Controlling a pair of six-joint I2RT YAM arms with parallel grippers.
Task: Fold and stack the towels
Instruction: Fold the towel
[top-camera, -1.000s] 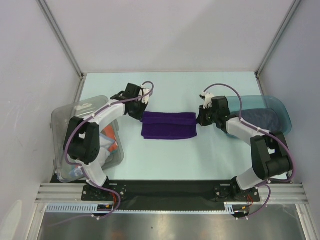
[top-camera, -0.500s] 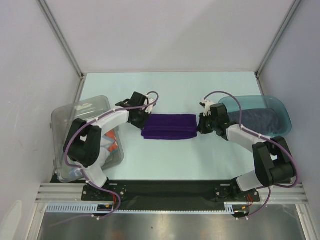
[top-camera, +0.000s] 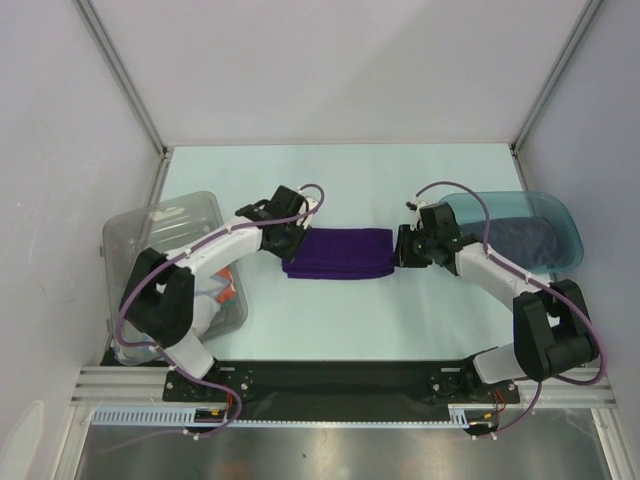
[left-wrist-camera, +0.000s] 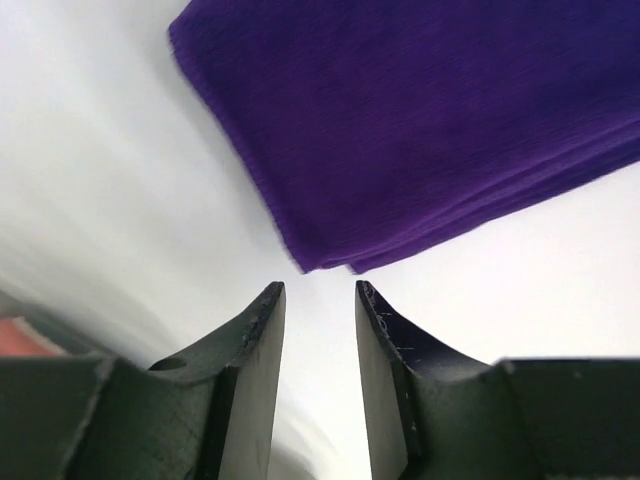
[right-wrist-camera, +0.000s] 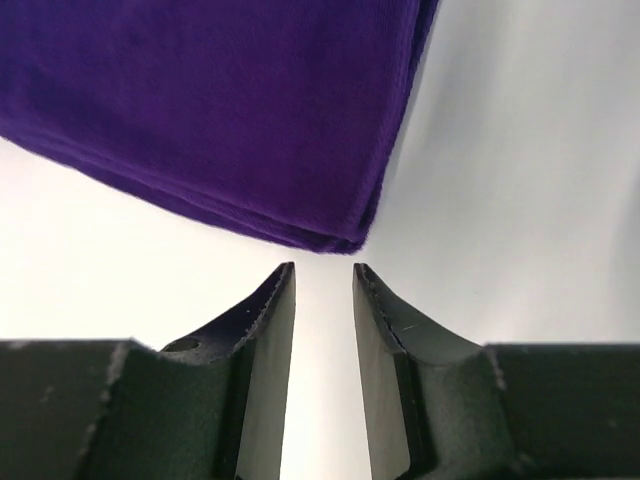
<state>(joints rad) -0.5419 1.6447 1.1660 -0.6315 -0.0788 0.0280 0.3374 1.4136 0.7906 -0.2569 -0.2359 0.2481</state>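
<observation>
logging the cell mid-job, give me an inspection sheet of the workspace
surface: pale table, no marks seen
job's things: purple towel folded flat mid-table; dark towel in teal tray; orange towel in clear bin
clutter: nothing seen
grippers: left gripper and right gripper open, empty, each just off a corner of the purple towel
cables: purple cables loop along both arms, off the towel
surroundings: white walls, metal posts
</observation>
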